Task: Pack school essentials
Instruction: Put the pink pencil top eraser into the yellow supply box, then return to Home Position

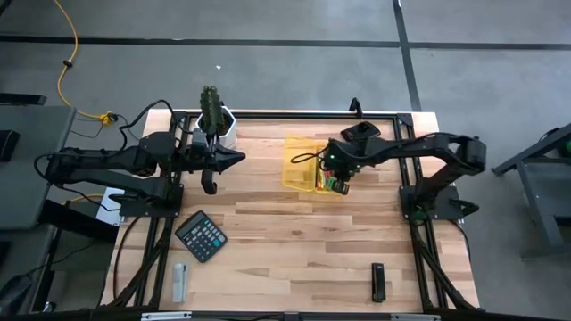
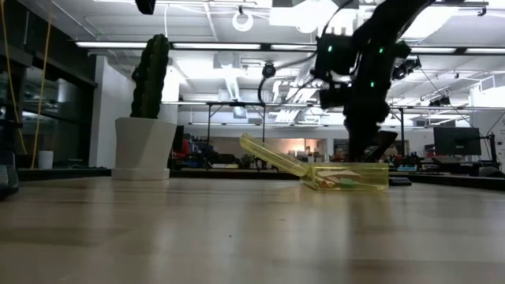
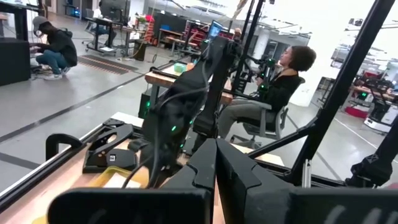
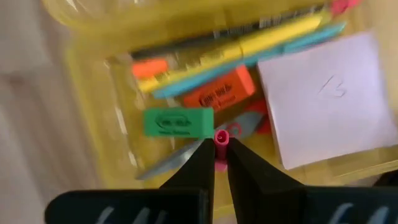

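the right gripper hung over the yellow case, which lay open on the counter a little toward one o'clock from the counter's middle in the overhead picture. its two dark fingers were drawn nearly together and pinched a slim pink-tipped thing, whose round end showed just between the tips; what kind of thing it was i could not tell.

straight beneath the gripper, inside the case, lay the school things. the green eraser sat at about eleven o'clock from the fingertips, just beside them, and the orange eraser lay at twelve o'clock, touching the green one's corner. the scissors ran under the gripper, their grey blades pointing off toward eight o'clock. the pink sticky-note pad filled the case's side at two o'clock, with a faint pencil mark on it. farther off at twelve o'clock the teal pen and the yellow pencil lay side by side along the case's wall.

from counter height the case's lid slanted up and away from its tray.

the left gripper waited at ten o'clock on the counter, fingers pressed shut and holding nothing, near the white pot with the cactus. a calculator lay at seven o'clock.
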`<state>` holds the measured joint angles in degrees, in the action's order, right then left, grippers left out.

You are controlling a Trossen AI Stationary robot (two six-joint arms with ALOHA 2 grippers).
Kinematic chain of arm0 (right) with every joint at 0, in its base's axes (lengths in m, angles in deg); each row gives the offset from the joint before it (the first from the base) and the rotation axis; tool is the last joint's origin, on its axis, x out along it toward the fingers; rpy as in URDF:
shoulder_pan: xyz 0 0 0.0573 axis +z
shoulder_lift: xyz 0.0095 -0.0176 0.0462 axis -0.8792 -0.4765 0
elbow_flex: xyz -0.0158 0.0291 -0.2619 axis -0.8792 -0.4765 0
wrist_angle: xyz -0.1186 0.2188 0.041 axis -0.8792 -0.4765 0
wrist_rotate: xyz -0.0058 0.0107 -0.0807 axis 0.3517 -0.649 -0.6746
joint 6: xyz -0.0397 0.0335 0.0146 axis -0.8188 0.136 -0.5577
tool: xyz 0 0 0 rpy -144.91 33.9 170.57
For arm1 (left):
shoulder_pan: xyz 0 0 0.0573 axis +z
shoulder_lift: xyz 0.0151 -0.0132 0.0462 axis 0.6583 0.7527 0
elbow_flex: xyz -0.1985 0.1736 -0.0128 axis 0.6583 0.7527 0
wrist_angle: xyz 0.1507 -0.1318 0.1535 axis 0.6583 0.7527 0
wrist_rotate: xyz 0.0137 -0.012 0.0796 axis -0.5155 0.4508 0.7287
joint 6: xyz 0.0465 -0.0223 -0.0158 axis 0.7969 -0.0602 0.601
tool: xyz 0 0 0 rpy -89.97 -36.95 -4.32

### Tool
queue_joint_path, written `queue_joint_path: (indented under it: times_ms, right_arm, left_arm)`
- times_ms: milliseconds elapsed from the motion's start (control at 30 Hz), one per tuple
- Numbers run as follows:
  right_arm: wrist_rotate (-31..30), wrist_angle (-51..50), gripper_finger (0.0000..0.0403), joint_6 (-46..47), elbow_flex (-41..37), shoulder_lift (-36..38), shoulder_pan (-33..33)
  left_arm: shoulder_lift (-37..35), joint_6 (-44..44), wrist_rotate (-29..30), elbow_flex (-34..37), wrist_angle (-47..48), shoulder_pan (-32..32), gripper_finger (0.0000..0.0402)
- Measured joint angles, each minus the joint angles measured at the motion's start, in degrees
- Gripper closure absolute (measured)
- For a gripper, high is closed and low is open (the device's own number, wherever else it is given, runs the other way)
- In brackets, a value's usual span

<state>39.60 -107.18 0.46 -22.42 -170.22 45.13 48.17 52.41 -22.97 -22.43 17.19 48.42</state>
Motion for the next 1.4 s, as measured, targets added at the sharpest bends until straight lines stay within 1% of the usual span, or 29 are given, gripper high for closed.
queue_joint_path:
  times_ms: [100,233,400,467,533,600,667,733,833,900,967,1100,1167,1200,1267,1400]
  right_arm:
    - [0.1,0.2,0.0386,-1.1,0.0,-3.0,-1.0]
    - [-0.1,-0.6,0.0386,-1.9,0.0,-5.2,-2.0]
    - [-1.5,-0.3,0.0386,-3.0,0.0,-5.6,-3.1]
    - [-1.4,-0.5,0.0386,-3.0,0.0,-5.6,-3.4]
    - [0.0,-0.6,0.0384,-3.6,0.0,-5.6,-3.6]
    - [2.5,-0.7,0.0372,-3.9,0.0,-5.6,-3.9]
    - [4.4,-1.1,0.0349,-4.4,0.0,-5.6,-3.9]
    - [4.5,-1.7,0.0321,-5.5,0.0,-5.6,-3.9]
    - [2.5,-2.0,0.0281,-7.5,0.0,-4.2,-3.8]
    - [1.3,-2.2,0.0262,-7.9,0.0,-2.3,-3.9]
    - [0.9,-2.1,0.0251,-7.9,0.0,0.5,-4.2]
    - [1.2,-2.0,0.0248,-4.6,0.0,8.8,-4.2]
    - [2.4,-0.5,0.0248,-2.1,-0.3,13.7,-4.2]
    - [3.8,1.9,0.0247,-0.6,-1.1,16.3,-4.1]
    - [6.6,9.7,0.0247,3.3,-4.5,22.2,-3.4]
    - [7.8,34.0,0.0247,12.7,-16.7,32.6,-0.5]
  left_arm:
    - [0.0,0.0,0.0,0.0,0.0,0.0,0.0401]
    - [0.0,0.0,0.0,0.0,0.0,0.0,0.0401]
    - [0.0,0.0,0.5,0.0,0.0,0.0,0.0401]
    - [0.0,0.0,0.8,0.0,0.0,0.0,0.0401]
    - [0.0,0.0,0.9,0.0,0.0,0.0,0.0401]
    - [0.0,0.0,0.9,0.0,0.0,0.0,0.0401]
    - [0.0,0.0,0.9,0.0,0.0,0.0,0.0401]
    - [0.0,0.0,0.9,0.0,0.0,0.0,0.0401]
    - [0.0,0.0,0.9,0.0,0.0,0.0,0.0401]
    - [0.0,0.0,0.9,0.0,0.0,0.0,0.0401]
    - [0.0,0.0,0.9,0.0,0.0,0.0,0.0401]
    - [0.0,0.0,1.0,0.0,0.5,0.0,0.0401]
    - [0.0,0.0,1.0,0.0,1.3,0.0,0.0401]
    - [0.0,0.0,1.0,0.0,1.5,0.0,0.0401]
    - [0.0,0.0,1.0,0.0,1.7,0.0,0.0401]
    - [0.0,0.0,1.0,0.0,1.7,0.0,0.0401]
